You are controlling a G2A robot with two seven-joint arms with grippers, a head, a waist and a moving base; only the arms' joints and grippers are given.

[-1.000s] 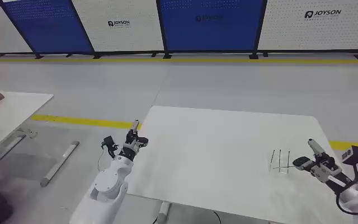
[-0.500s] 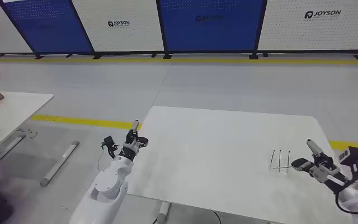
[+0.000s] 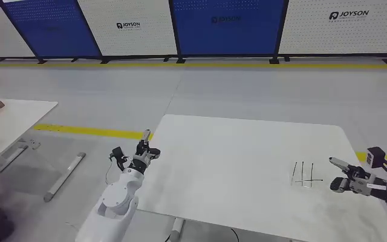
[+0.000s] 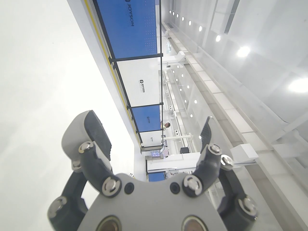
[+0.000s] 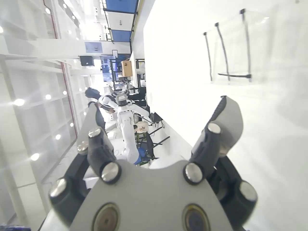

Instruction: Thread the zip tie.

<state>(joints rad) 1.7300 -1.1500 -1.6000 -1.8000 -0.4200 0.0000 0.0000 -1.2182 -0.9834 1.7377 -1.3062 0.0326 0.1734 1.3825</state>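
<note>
Clear plastic (image 5: 264, 49): a see-through sheet or bag, I cannot tell which, lying flat on the white table (image 3: 242, 169) near its right edge.
Contents: three black zip ties (image 5: 225, 54) lie within the plastic's outline; a fourth sticks out past it to the right. Whether they are inside it or on top of it cannot be told.
Zip ties, layout: three lie side by side and roughly parallel, with their heads pointing away from the robot. The fourth lies crosswise over their near ends. In the top view they show as thin dark lines (image 3: 302, 174).
Right gripper (image 5: 158, 106): its jaws are spread wide with nothing between the pads. It sits at the table's right edge (image 3: 334, 173), near the zip ties but apart from them, with the fingers pointing toward them.
Left gripper (image 4: 151, 126): its jaws are also spread wide and hold nothing. It sits at the table's left edge (image 3: 145, 142), well apart from the zip ties, with the fingers pointing away from the robot.
</note>
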